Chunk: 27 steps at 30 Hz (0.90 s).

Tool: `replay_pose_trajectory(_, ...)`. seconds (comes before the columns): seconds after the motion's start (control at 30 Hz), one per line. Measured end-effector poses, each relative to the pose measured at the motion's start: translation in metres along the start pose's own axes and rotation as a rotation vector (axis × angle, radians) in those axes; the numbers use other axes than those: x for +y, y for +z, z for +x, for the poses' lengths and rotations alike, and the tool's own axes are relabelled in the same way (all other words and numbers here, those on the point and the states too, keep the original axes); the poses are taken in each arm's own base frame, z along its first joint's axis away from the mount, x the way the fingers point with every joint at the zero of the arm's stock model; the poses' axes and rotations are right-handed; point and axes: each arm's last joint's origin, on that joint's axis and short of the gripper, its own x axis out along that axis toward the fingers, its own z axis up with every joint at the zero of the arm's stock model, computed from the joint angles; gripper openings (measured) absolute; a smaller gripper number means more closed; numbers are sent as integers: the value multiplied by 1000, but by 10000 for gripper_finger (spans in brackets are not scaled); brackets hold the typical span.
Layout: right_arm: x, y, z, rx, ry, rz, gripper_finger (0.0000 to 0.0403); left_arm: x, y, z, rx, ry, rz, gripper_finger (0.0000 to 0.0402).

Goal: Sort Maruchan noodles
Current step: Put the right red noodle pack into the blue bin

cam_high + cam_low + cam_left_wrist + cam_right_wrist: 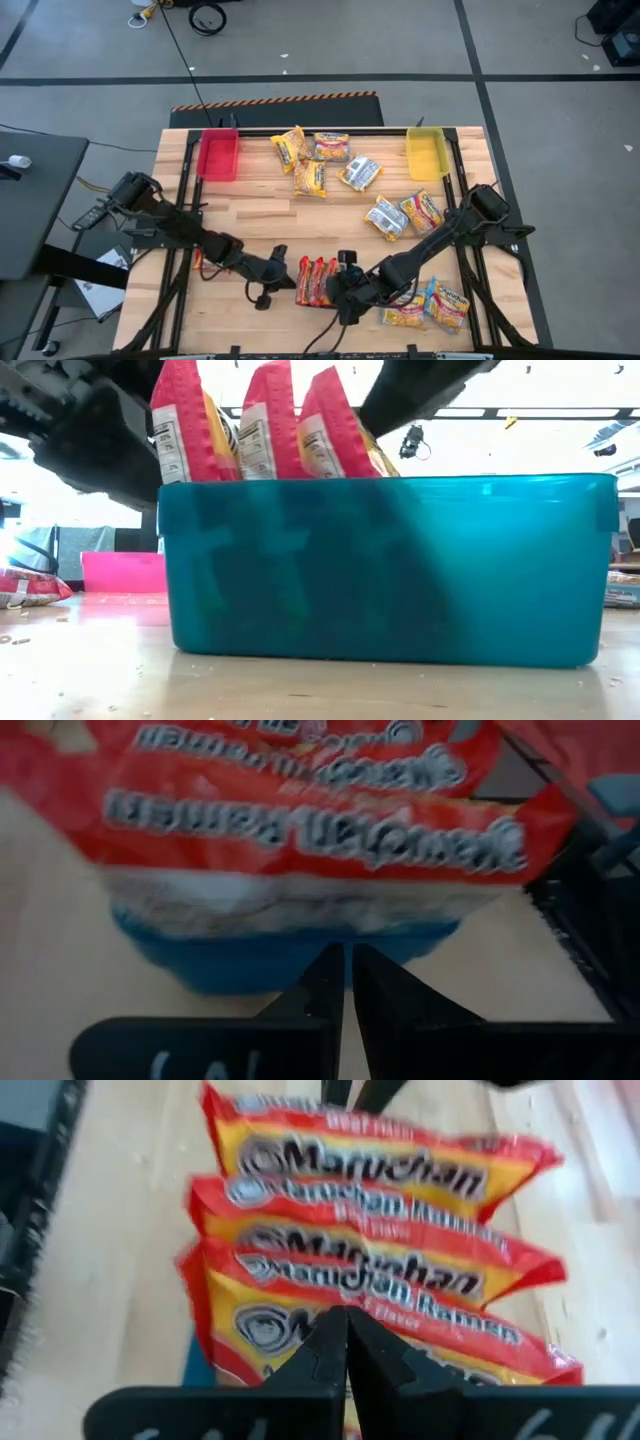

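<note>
Where wrappers [370, 1240] read "Maruchan Ramen", red-trimmed.

Both arms [190, 232] are dark, jointed and slim; the left gripper [347, 982] and right gripper [346, 1342] have black, wedge-shaped fingers on flat black bars.

High view straight down over table [260, 215], low view level behind teal tray [390, 565], wrist views close on red packets [370, 1270].

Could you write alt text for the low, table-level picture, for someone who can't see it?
Three red Maruchan noodles packets stand upright in a teal bin on the wooden table. Dark robot arms loom above; a pink bin sits behind.
</note>
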Motion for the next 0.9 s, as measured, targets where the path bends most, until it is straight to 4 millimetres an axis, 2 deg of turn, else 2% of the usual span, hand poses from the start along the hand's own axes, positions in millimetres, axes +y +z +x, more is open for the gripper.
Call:
replay_pose_trajectory(0.13,3,9,-6,-28,6,-26,14,-8,-2,-1,1,-26,37,29)
replay_pose_trajectory(0.23,6,13,-14,-17,5,-42,14,-11,-7,-5,70,-60,49,29)
replay_pose_trajectory(0.4,7,2,-26,120,-41,-17,13,-15,-4,-27,168,-53,27,29)
replay_pose_trajectory(0.47,6,-5,-28,179,-74,14,13,-15,0,-33,152,-27,30,29)
replay_pose_trajectory(0.57,6,-17,-21,220,-89,53,13,-14,3,-34,115,14,30,29)
replay_pose_trajectory(0.67,4,-26,-8,217,-61,83,13,-15,3,-26,64,35,31,29)
replay_pose_trajectory(0.9,-9,-26,14,149,-26,77,13,-23,-6,-1,-39,7,86,29)
